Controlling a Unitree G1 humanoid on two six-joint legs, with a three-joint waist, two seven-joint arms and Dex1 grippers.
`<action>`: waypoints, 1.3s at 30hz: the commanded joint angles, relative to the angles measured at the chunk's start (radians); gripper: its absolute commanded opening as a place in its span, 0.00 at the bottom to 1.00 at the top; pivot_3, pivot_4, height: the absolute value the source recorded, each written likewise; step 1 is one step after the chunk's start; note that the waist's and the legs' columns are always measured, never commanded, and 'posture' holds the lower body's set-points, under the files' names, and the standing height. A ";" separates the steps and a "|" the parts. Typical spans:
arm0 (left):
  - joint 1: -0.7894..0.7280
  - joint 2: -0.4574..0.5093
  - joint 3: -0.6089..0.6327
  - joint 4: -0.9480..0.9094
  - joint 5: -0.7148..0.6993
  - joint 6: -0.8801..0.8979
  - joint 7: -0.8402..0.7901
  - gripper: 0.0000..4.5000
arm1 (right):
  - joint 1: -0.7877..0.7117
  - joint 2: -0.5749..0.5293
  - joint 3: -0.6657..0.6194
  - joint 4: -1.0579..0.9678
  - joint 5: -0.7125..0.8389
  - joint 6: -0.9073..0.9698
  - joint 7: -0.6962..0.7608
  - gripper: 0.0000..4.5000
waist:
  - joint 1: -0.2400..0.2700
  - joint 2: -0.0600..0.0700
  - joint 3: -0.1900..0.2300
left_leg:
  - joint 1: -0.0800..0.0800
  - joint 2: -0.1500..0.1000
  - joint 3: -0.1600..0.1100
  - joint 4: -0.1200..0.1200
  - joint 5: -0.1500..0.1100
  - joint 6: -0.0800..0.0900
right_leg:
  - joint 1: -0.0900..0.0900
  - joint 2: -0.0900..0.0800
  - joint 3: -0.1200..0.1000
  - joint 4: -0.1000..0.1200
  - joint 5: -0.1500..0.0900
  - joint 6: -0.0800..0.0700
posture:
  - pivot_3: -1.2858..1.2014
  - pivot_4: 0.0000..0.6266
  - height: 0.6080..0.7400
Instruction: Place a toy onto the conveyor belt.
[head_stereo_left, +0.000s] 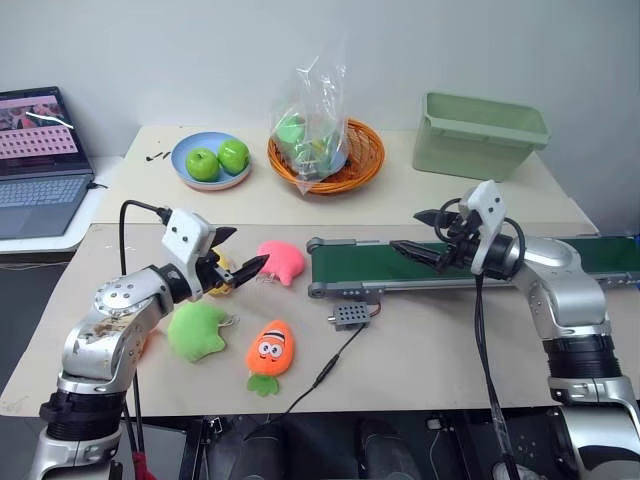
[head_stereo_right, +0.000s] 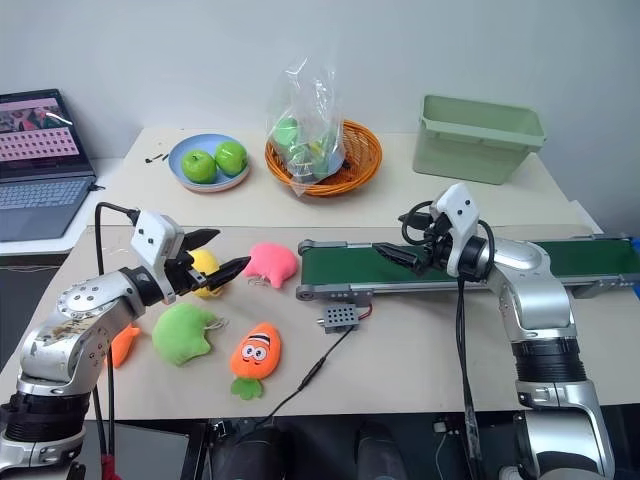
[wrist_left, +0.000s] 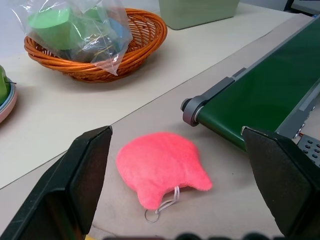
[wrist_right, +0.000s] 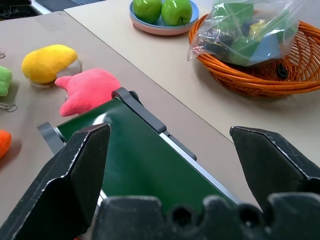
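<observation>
The toy (head_stereo_right: 122, 346), a plain orange plush, lies at the table's near left and is mostly hidden behind my left forearm. The conveyor belt (head_stereo_left: 372, 261), dark green in a grey frame, runs from the table's middle off to the right. My left gripper (head_stereo_left: 243, 251) hovers open and empty just left of a pink plush (head_stereo_left: 283, 260), well forward of the toy. In the left wrist view that pink plush (wrist_left: 160, 167) lies between the fingers (wrist_left: 75, 185), with the belt's roller end (wrist_left: 192, 111) beyond. My right gripper (head_stereo_left: 408, 231) hangs open and empty over the belt (wrist_right: 150, 165).
A yellow plush (head_stereo_right: 204, 264), a green plush (head_stereo_left: 197, 331) and an orange plush with eyes (head_stereo_left: 270, 347) lie around my left gripper. A grey box (head_stereo_left: 350, 317) with a cable sits before the belt. Behind are an apple plate (head_stereo_left: 210, 178), a basket (head_stereo_left: 355, 172), a pale green bin (head_stereo_left: 480, 135) and a laptop (head_stereo_left: 40, 160).
</observation>
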 joint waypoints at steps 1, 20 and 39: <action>-0.012 0.004 0.020 -0.028 -0.004 -0.013 0.005 0.98 | -0.029 0.002 -0.004 -0.011 -0.005 -0.032 0.006 1.00 | 0.000 0.000 0.000 | 0.000 0.000 0.000 0.000 0.000 0.000 | 0.000 0.000 0.000 0.000 0.000 0.000 | 0.52 0.24 1.00; 0.163 0.101 0.156 -0.132 -0.088 0.057 -0.046 0.98 | -0.101 -0.064 0.087 -0.080 0.082 0.068 0.280 1.00 | -0.004 0.000 0.000 | 0.000 0.001 0.000 0.000 0.000 0.000 | 0.000 0.000 0.000 0.000 0.000 0.000 | 0.52 0.24 1.00; 0.445 -0.081 1.079 0.097 -0.796 0.535 0.451 0.98 | -0.286 0.078 0.200 0.253 -0.056 -0.144 0.394 1.00 | -0.015 0.000 0.000 | 0.005 0.001 -0.008 -0.001 0.000 -0.001 | 0.002 -0.001 0.000 0.002 0.000 -0.001 | 0.52 0.24 1.00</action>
